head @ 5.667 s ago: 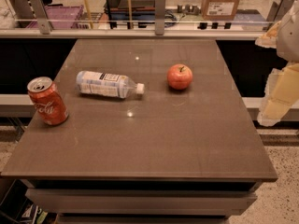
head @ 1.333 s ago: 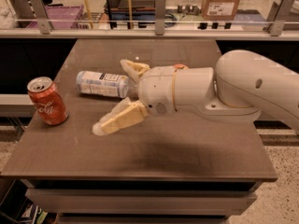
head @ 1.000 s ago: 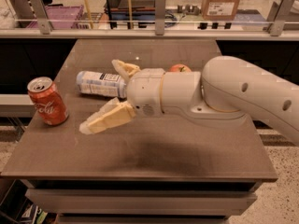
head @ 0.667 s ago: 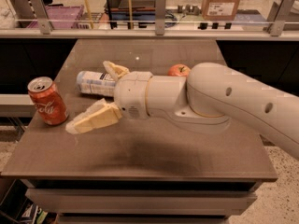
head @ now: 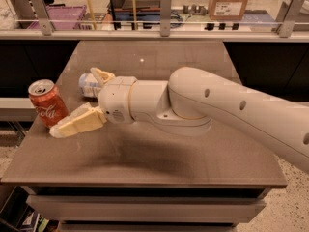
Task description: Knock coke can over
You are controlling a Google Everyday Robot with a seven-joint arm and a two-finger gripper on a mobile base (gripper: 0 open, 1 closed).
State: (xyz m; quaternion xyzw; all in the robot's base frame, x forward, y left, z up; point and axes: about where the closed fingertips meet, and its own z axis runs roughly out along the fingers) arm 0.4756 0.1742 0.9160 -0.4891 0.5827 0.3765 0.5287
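Note:
The coke can (head: pixel 47 103) stands upright near the table's left edge, red with white script and a silver top. My gripper (head: pixel 83 100) reaches in from the right, just right of the can, with its fingers spread open. The near finger (head: pixel 72 124) has its tip at the can's base, touching it or almost so. The far finger (head: pixel 102 75) points up over the lying plastic bottle (head: pixel 88 84), which my wrist mostly hides. The apple is hidden behind my arm.
The brown table (head: pixel 145 158) has its left edge close beside the can and its front edge toward the camera. My large white arm (head: pixel 231 110) crosses the table's right half. A railing (head: pixel 159 30) with shelves and boxes runs behind the table.
My arm has swung in from the right across the table, over the apple and bottle. The gripper has moved steadily left to the can. The can still stands in its place.

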